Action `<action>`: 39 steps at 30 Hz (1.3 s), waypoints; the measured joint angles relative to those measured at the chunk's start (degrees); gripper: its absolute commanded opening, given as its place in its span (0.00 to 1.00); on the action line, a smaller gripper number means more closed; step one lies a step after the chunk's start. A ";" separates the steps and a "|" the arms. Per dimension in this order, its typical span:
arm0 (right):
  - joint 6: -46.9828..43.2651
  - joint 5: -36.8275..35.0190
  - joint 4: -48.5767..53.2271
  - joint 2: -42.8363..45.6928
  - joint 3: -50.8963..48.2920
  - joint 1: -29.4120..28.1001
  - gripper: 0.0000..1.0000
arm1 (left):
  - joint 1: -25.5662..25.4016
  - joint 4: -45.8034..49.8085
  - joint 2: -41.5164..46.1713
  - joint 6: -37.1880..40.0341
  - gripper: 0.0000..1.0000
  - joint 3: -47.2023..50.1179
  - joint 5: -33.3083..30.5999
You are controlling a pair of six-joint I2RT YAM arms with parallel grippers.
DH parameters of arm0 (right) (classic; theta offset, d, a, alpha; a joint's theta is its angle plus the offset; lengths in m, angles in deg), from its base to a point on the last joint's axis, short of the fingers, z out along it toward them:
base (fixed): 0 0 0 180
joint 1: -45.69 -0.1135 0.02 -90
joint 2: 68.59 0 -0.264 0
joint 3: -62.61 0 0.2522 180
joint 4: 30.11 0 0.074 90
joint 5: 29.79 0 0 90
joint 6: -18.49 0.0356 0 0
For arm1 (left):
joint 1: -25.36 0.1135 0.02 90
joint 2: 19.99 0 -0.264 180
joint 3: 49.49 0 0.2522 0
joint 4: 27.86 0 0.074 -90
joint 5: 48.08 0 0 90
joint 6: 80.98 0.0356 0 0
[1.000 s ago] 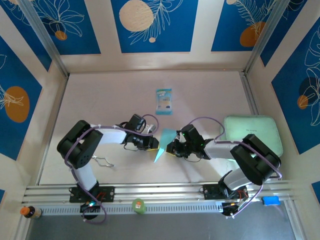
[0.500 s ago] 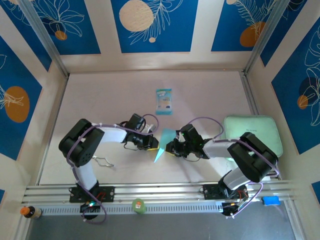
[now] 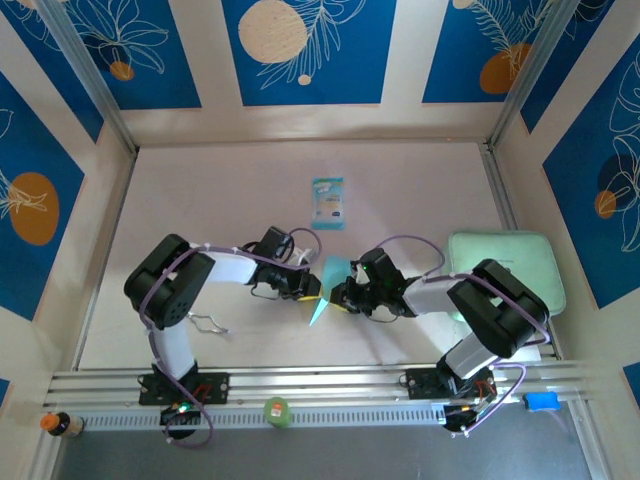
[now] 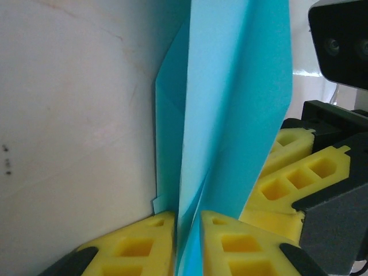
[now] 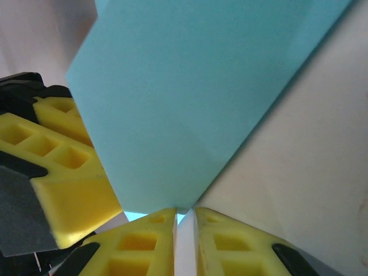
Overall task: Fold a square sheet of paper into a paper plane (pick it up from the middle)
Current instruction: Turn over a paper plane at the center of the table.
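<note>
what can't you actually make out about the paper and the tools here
- Top external: paper plane creases too small; left tool and right tool cover its sides.
- Left wrist: its far end is cut off by the top edge.
- Right wrist: same cut-off; overall shape unreadable this close.
- Top external: packet print too small.

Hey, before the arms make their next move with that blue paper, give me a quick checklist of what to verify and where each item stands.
1. Is the left pincer shut on the light-blue paper? Ok, its fingers pinch a folded edge.
2. Is the right pincer shut on the paper? Ok, it pinches a pointed corner.
3. Is the paper folded in layers? Ok, overlapping flaps show.
4. Are the creases pressed flat? Cannot tell.
5. Are the two pincers apart from each other? Cannot tell, as they sit very close across the paper.
6. Is the printed packet clear of the work? Ok, it lies farther back on the table.
</note>
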 measured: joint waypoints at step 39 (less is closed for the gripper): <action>-2.84 -8.92 15.30 15.15 1.49 -1.62 0.17 | -4.42 24.15 19.45 3.96 0.01 0.09 -43.47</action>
